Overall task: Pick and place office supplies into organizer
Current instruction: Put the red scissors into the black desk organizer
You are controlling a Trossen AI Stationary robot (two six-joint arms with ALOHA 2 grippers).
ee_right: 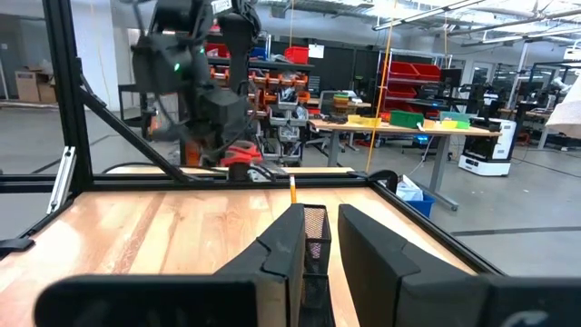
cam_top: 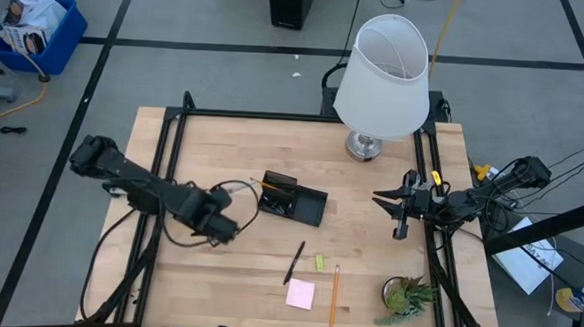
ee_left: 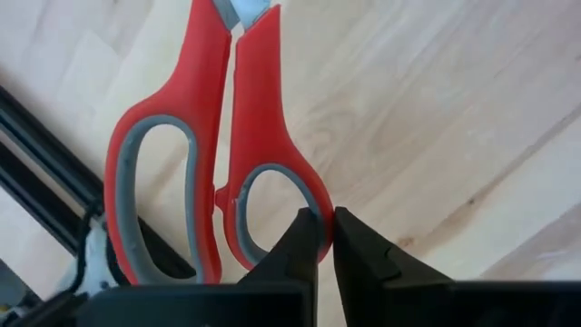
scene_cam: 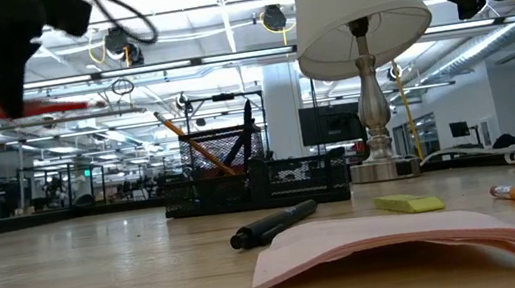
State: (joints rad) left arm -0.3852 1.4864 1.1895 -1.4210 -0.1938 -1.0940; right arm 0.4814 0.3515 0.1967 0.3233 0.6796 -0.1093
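High view | organizer (cam_top: 295, 198) at table centre, orange pencil (scene_cam: 195, 146) already stowed | left gripper (ee_left: 325, 238) at 9 o'clock, pinching red scissors (ee_left: 218, 136) aloft | remaining at 6 o'clock: pen (cam_top: 294, 263), eraser (cam_top: 319, 263), sticky pad (cam_top: 301, 294), pencil (cam_top: 333, 297) | right gripper (cam_top: 395, 201) at 3 o'clock, fingers slightly parted, empty

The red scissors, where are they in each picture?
High view: not clearly visible, hidden at the left claw.
Low view: scissors high at upper left, in the air.
Left wrist view: scissors fill the middle, handle pinched.
Right wrist view: red handle under the far arm.
Shared landmark: the black organizer.
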